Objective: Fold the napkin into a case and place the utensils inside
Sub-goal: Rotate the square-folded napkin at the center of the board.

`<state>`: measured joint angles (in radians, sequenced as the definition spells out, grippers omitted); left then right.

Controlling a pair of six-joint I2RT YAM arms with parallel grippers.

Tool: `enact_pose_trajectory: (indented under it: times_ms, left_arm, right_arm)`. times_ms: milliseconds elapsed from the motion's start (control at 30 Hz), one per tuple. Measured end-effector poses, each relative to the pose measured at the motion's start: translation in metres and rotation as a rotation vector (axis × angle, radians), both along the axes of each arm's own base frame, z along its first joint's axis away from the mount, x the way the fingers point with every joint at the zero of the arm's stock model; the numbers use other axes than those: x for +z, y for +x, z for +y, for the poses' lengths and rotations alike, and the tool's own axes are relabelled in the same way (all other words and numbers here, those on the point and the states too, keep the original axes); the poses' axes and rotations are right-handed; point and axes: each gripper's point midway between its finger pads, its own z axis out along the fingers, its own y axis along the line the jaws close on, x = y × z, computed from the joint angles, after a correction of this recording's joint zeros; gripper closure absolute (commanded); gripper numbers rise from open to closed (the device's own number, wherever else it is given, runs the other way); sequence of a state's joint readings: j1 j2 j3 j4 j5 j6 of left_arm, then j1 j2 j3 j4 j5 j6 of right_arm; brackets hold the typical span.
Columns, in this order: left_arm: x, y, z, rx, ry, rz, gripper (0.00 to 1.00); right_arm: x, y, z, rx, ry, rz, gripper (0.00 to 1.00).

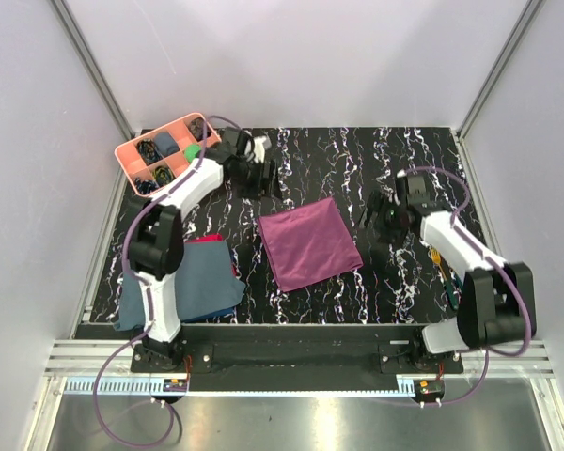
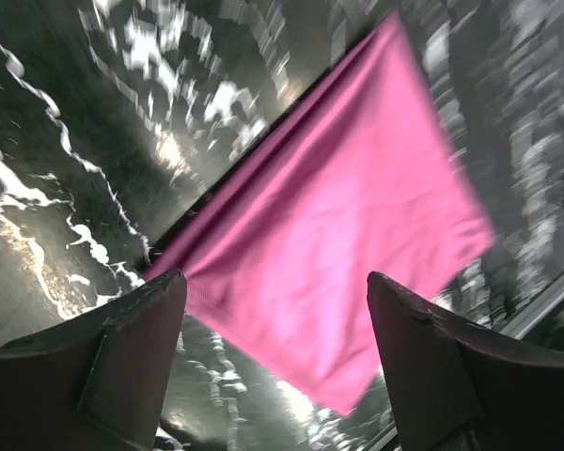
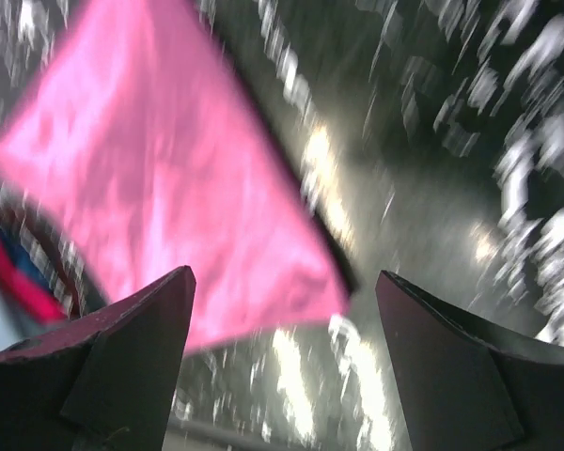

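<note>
Nearest my side of the table, at about 8 o'clock from centre, a blue cloth lies spread beside the left arm's base, with a small red cloth showing along its far edge. At about 4 o'clock, the utensils lie on the bare table, partly hidden under the right arm. I can make out orange and green but cannot count the pieces. The napkin is at the centre, flat and unfolded, turned slightly askew, with nothing on it. The right gripper hangs at about 2 o'clock from the napkin. Its jaws are spread wide and empty in its wrist view. The left gripper sits at about 11 o'clock, likewise spread and holding nothing. Neither one touches the napkin. At the far left corner, at 10 o'clock, stands a pink tray with small items in its compartments.
</note>
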<state>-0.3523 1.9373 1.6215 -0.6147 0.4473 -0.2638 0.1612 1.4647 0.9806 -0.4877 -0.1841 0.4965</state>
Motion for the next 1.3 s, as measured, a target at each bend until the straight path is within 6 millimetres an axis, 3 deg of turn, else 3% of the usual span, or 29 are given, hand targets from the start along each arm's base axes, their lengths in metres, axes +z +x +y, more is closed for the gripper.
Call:
enact_pose_trajectory:
  times_ms: [100,133,167,200,367,467,567,833,1033,1167,1300]
  left_arm:
    - [-0.043,-0.006,0.004,-0.06,0.069,0.09,0.18]
    - [-0.059,-0.01,0.007,-0.08,0.098,0.124,0.18]
    - [-0.07,-0.014,0.01,-0.094,0.121,0.15,0.18]
    - [-0.079,-0.017,0.012,-0.107,0.142,0.17,0.18]
    - [-0.095,-0.022,0.026,-0.136,0.222,0.184,0.2]
    - [-0.096,-0.021,0.03,-0.143,0.247,0.173,0.23]
    - [-0.099,-0.021,0.034,-0.145,0.269,0.167,0.27]
    - [-0.11,-0.026,0.038,-0.124,0.268,0.188,0.72]
    - [-0.114,-0.036,0.037,-0.052,0.209,0.203,0.87]
    - [-0.113,-0.059,0.031,0.026,0.112,0.242,0.86]
    - [-0.115,-0.104,0.018,0.124,0.015,0.282,0.8]
  right_arm:
    - [-0.001,-0.03,0.012,0.044,0.081,0.023,0.19]
    - [-0.002,-0.04,0.017,0.059,0.113,0.033,0.23]
    - [-0.004,-0.048,0.021,0.071,0.139,0.042,0.33]
    - [-0.006,-0.053,0.024,0.079,0.158,0.05,0.35]
    - [-0.039,-0.083,0.028,0.041,0.209,0.155,0.41]
    - [-0.051,-0.089,0.03,0.018,0.23,0.202,0.46]
    - [-0.057,-0.082,0.032,-0.007,0.248,0.204,0.54]
    - [-0.075,-0.061,0.04,-0.088,0.309,0.21,0.67]
    - [-0.076,-0.041,0.042,-0.126,0.328,0.186,0.67]
    - [-0.075,-0.017,0.036,-0.14,0.268,0.157,0.64]
    - [-0.067,0.037,0.024,-0.117,0.158,0.101,0.48]
